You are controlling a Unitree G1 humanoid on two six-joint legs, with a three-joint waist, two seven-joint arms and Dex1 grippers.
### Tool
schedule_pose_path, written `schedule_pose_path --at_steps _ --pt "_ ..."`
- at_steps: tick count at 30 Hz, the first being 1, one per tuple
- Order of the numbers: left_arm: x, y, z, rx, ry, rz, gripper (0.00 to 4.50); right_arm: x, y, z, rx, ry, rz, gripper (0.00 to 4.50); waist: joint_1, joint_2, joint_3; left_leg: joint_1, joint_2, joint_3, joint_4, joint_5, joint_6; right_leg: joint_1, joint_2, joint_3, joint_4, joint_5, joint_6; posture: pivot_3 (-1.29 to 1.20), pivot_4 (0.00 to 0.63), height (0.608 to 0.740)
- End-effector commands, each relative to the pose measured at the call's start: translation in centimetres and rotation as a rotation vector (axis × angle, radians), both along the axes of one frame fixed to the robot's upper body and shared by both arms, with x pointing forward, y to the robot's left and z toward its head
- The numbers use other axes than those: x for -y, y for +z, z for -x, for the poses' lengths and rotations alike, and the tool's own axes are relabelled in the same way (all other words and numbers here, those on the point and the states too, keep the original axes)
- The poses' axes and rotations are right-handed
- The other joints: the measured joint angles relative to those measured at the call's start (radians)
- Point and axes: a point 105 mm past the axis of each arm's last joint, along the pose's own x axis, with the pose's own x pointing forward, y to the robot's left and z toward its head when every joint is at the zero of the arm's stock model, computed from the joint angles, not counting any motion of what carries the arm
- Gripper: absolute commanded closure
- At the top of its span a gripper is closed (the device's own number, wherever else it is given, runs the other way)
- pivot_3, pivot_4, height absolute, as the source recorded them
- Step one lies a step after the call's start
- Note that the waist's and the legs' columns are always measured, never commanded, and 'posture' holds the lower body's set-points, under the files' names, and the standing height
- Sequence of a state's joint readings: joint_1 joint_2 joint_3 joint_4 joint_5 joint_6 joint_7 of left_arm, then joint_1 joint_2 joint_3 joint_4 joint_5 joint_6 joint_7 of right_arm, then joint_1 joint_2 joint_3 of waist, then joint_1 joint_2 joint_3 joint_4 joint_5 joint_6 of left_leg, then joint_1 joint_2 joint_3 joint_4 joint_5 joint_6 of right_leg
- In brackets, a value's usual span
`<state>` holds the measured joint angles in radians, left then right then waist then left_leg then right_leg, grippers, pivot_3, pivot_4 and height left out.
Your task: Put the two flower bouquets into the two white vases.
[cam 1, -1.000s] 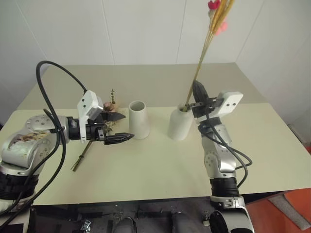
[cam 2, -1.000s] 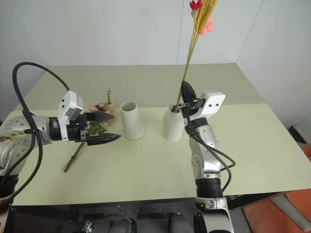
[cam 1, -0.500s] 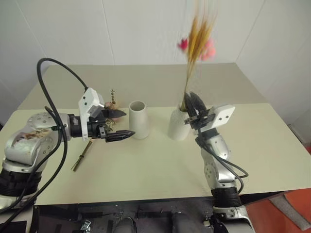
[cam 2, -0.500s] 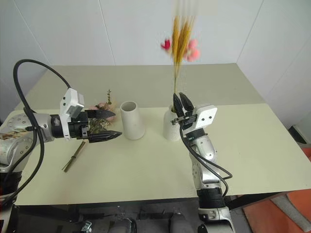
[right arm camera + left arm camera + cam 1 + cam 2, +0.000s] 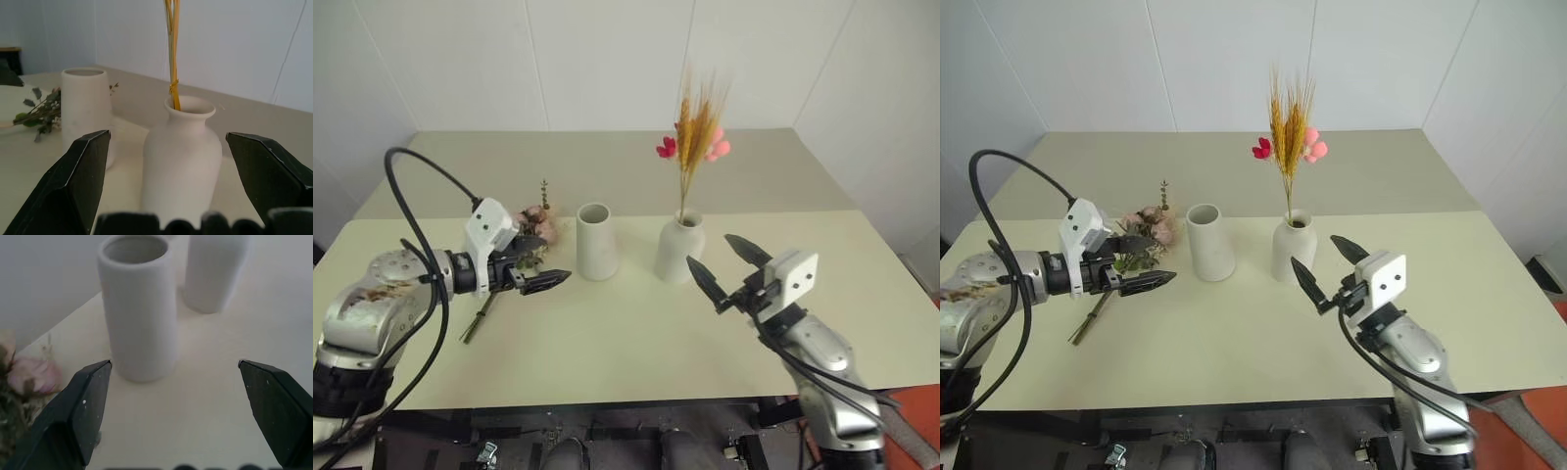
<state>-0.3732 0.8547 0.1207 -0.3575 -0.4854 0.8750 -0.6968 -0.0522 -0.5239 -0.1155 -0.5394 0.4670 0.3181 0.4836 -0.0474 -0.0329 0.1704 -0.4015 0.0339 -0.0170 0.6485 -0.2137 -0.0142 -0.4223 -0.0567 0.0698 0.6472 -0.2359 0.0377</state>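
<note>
Two bouquets (image 5: 530, 227) (image 5: 695, 127), two white vases (image 5: 593, 241) (image 5: 679, 247).

by my left pincer (image 5: 544, 259), pink roses (image 5: 534, 220) with grey-green leaves and a white vase (image 5: 594, 241). past my right pincer (image 5: 722, 261), another white vase (image 5: 678, 249) with golden stalks (image 5: 695, 127) and pink-red blossoms. pale yellow table (image 5: 607, 343).

The matte white narrow-necked bottle vase (image 5: 181, 161) holds thin golden stalks (image 5: 171, 54). Beside it stands the matte white tapered cylinder vase (image 5: 86, 110), with leafy green-grey sprigs (image 5: 40, 113) lying nearby.
</note>
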Motion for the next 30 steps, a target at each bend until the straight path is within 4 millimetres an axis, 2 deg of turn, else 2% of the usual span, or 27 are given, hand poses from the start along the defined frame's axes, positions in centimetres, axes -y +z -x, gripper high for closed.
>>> schedule_pose_path --at_steps 1,3,5,9,14,21,25,30 --pt "-1.4 1.2 -0.4 0.039 0.202 -0.034 0.0 -0.5 2.0 2.1 -0.026 0.135 0.059 0.05 0.005 -0.001 0.0 0.001 0.0 0.0 0.0 0.0 0.0 0.001 0.0 -0.001 0.0 -0.001 0.001 0.0 0.15 0.74" --pt "-1.9 0.9 -0.5 -0.055 0.274 -0.001 0.0 -0.4 2.4 2.3 -0.056 0.163 0.118 0.05 0.009 -0.001 0.0 0.002 0.0 -0.001 0.0 0.0 0.0 0.002 0.001 -0.001 0.0 -0.004 0.006 0.0 0.15 0.74" --pt "-2.6 -0.4 -0.7 -0.183 0.321 -0.063 0.0 -0.4 3.3 2.2 -0.078 0.187 0.132 0.05 0.008 -0.003 0.001 0.002 0.0 -0.001 0.001 0.0 0.0 0.002 0.001 -0.001 0.0 -0.004 0.007 0.0 0.15 0.74" --pt "-4.4 -1.8 -1.9 -0.27 0.473 -0.109 0.0 -1.5 4.7 3.2 -0.093 0.322 0.151 0.05 0.006 -0.003 0.001 0.002 0.0 -0.001 0.001 0.0 0.0 0.002 0.001 0.0 -0.001 -0.004 0.007 0.0 0.15 0.74" --pt "-3.8 -2.7 -2.8 -0.366 0.468 -0.101 0.0 -2.2 5.2 3.8 -0.112 0.39 0.158 0.05 0.008 -0.004 0.001 -0.002 -0.001 -0.002 0.001 0.0 0.0 0.0 0.001 -0.001 -0.001 -0.001 0.002 0.0 0.15 0.74" --pt "-3.4 -4.0 -4.5 -0.392 0.486 -0.111 0.0 -2.1 5.1 3.7 -0.125 0.345 0.142 0.05 0.013 -0.005 0.002 -0.003 -0.001 -0.002 0.002 0.0 0.0 -0.001 0.0 -0.001 -0.001 -0.001 0.002 0.0 0.15 0.74" --pt "-3.6 -4.4 -5.0 -0.41 0.487 -0.119 0.9 -1.8 5.0 3.7 -0.131 0.314 0.138 0.01 0.013 -0.005 0.002 -0.003 -0.001 -0.002 0.002 0.0 0.0 -0.001 0.0 -0.001 -0.001 0.0 0.0 0.0 0.15 0.74" --pt "-3.4 -4.0 -6.0 -0.379 0.481 -0.128 2.6 -1.4 5.0 3.5 -0.13 0.281 0.13 0.01 0.014 -0.005 0.002 -0.003 -0.001 -0.002 0.002 0.0 0.0 -0.001 0.0 -0.001 -0.001 0.0 0.0 0.0 0.15 0.74"
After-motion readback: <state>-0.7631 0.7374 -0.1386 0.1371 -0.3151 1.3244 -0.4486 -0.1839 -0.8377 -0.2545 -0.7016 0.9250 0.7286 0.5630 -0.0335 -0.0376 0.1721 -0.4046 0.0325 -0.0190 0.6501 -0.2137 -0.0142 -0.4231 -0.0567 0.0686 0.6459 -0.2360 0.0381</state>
